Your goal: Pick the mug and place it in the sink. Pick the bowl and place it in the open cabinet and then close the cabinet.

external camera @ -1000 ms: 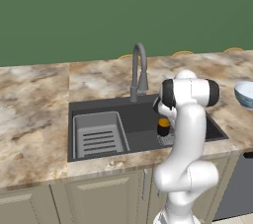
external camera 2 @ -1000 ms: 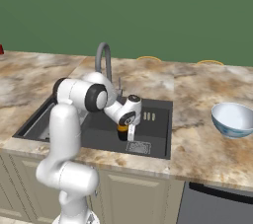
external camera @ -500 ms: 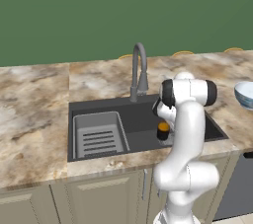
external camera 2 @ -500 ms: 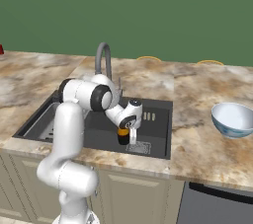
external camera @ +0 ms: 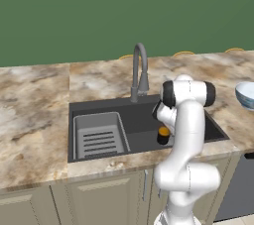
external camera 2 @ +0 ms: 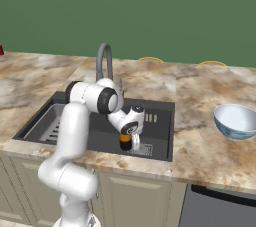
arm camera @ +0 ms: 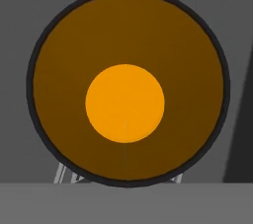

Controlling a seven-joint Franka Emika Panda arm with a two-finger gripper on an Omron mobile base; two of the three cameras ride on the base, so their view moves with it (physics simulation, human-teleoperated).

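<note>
Sink (external camera: 104,106): left half taken by slotted tray (external camera: 99,135); right half open dark floor. Mug (external camera 2: 125,142) upright near the sink's front right, held in the gripper (external camera 2: 127,136). Faucet (external camera: 139,70) rises at the sink's back edge, arching forward over the basin. Bowl (external camera 2: 236,121) near the worktop's right end, well apart from the sink; bare worktop between.

One mug (external camera: 163,135), held upright in the jaws, sits in the one sink (external camera: 109,110), which has one tray (external camera: 98,136) and one faucet (external camera: 139,73). One bowl (external camera 2: 236,121) rests on the bench (external camera 2: 200,101), well apart from the jaws.
</note>
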